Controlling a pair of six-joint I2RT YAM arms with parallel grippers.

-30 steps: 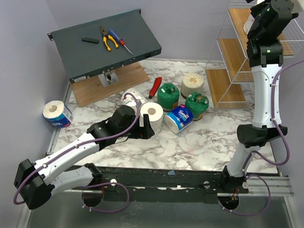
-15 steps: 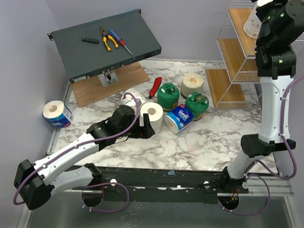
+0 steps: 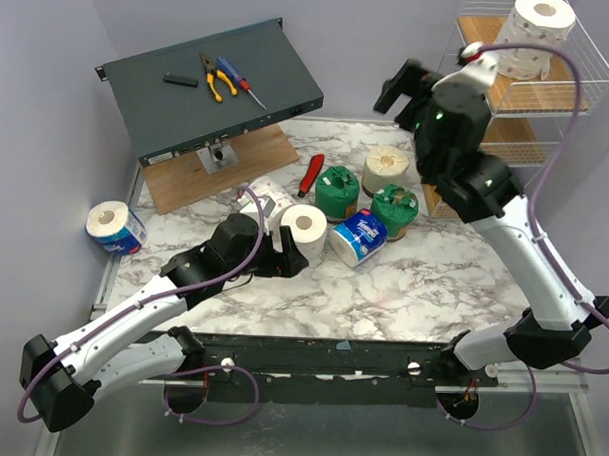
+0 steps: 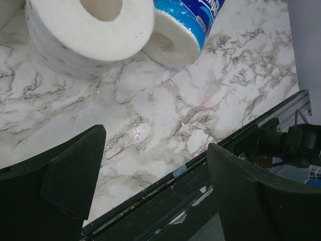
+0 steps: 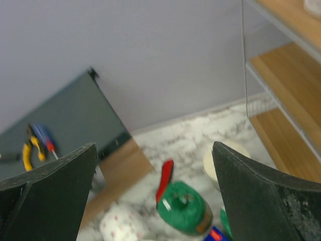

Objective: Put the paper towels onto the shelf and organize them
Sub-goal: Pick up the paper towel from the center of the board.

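eight fat paper towel rolls are showing: three white with pink specks, two blue-wrapped, two green-wrapped, one plain cream. one speckled white roll (image 3: 537, 26) is standing on the top wooden tier of the tall white wire shelf (image 3: 580, 68). the other seven are sitting on the marble bench (image 3: 433, 283) (one blue roll (image 3: 114, 227) well apart at the left edge). the left claw (image 3: 292, 254) is reaching low over the bench, jaws apart and empty, just short of a white roll (image 3: 305, 226). the right claw (image 3: 402, 83) is hanging raised beside the shelf, jaws wide apart, gripping nothing.
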